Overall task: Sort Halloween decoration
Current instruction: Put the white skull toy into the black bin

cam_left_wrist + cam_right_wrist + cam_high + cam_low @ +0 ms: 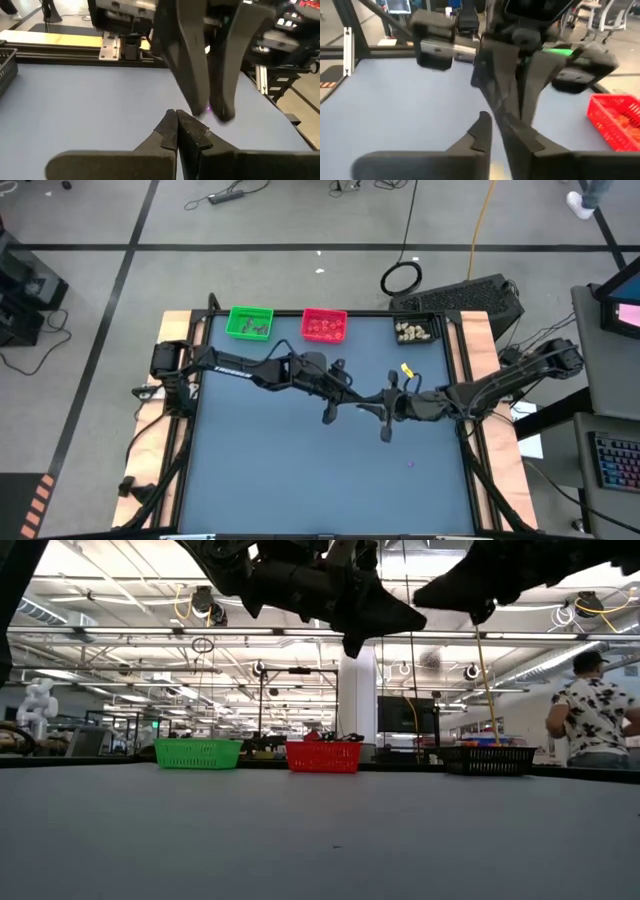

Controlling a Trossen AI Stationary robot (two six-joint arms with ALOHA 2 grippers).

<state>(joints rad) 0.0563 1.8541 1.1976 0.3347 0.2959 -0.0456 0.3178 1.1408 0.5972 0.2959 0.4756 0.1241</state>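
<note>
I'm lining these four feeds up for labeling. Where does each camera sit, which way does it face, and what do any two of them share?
High view: overhead, looking straight down on the table; both arms meet mid-table.
Low view: at tabletop height, looking level toward the green tray, red tray and black tray; arms hang from above.
Left wrist view: behind the shut left gripper, facing the right arm's fingers.
Right wrist view: behind the right gripper, facing the left arm.
Shared: the high, low and right wrist views show the red tray.
</note>
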